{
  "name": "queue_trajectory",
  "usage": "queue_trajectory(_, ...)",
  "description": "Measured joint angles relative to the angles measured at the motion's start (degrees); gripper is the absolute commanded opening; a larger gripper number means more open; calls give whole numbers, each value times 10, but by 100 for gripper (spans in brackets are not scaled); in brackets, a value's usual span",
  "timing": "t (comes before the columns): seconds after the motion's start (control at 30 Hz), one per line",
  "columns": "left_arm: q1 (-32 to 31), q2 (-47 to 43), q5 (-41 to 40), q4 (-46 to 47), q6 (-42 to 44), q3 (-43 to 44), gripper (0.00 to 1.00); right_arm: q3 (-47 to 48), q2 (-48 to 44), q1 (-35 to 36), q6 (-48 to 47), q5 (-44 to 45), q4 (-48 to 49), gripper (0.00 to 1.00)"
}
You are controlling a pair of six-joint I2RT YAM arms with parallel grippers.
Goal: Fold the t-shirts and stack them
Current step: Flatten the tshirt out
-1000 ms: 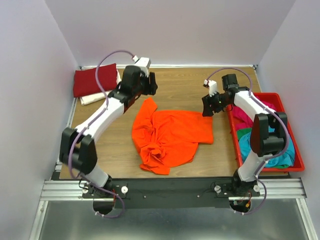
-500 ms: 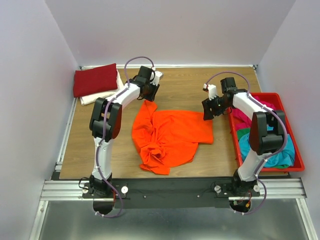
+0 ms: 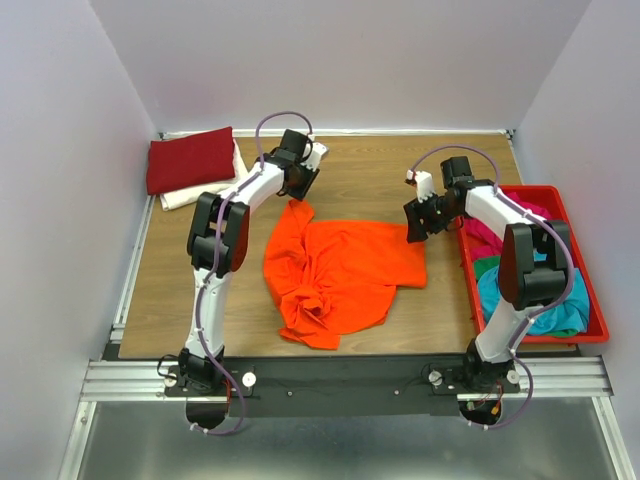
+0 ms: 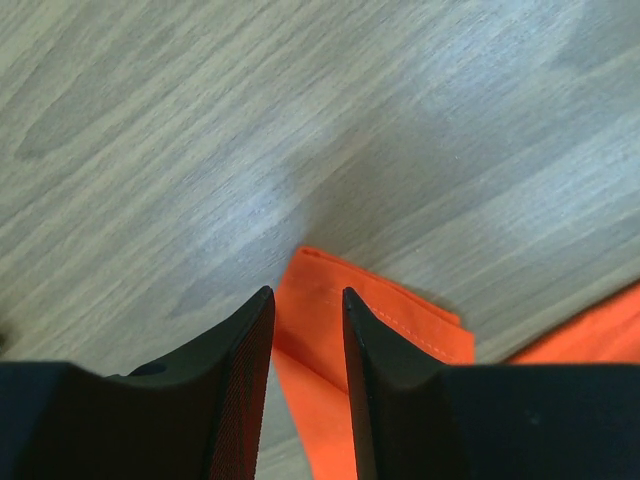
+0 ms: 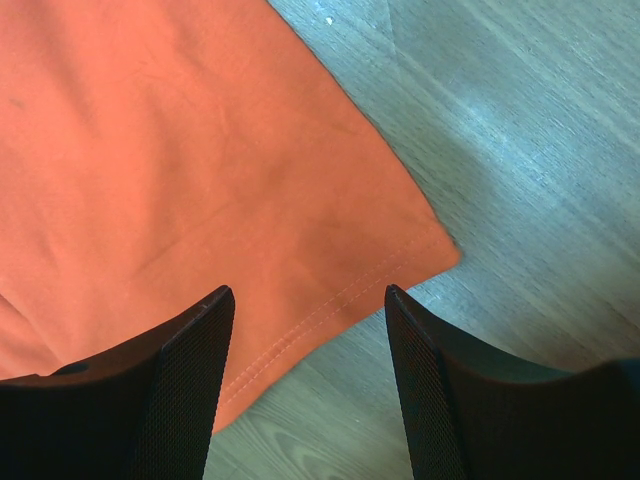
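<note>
A bright orange t-shirt (image 3: 340, 270) lies crumpled and partly spread in the middle of the table. My left gripper (image 3: 300, 186) hovers low over its far tip. In the left wrist view the orange corner (image 4: 400, 330) lies on the wood under and between the left gripper (image 4: 305, 292), whose jaws stand a narrow gap apart and hold nothing. My right gripper (image 3: 418, 222) is open above the shirt's right hem corner (image 5: 200, 150), seen between the wide fingers of the right gripper (image 5: 308, 290). A folded dark red t-shirt (image 3: 190, 158) rests on a white one (image 3: 185, 197) at the far left.
A red plastic tray (image 3: 597, 318) stands along the right edge, holding a magenta t-shirt (image 3: 500, 238), a teal t-shirt (image 3: 520, 290) and some green cloth (image 3: 487, 265). Walls close in the table on the left, back and right.
My left arm has drawn its elbow in and its gripper has come down over the orange tip with narrower jaws. The right gripper has barely moved.
</note>
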Motion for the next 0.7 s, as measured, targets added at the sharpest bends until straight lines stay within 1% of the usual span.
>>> queue_trajectory(0.27,0,33,0,-12,5,21,41,-1,0,0,-3,-1,0,69)
queue_trajectory(0.4,1,33,0,-12,5,22,39,-2,0,0,-3,-3,0,69)
queue_trajectory(0.5,2,33,4,-13,4,22,30,-3,0,0,-3,-3,0,69)
queue_trajectory(0.53,3,33,6,-12,4,21,24,-3,0,0,-3,-3,0,69)
queue_trajectory(0.57,3,33,9,-12,4,21,20,-3,0,0,-3,-3,0,69)
queue_trajectory(0.7,3,33,24,-10,3,17,6,-3,0,-2,-3,-3,0,69)
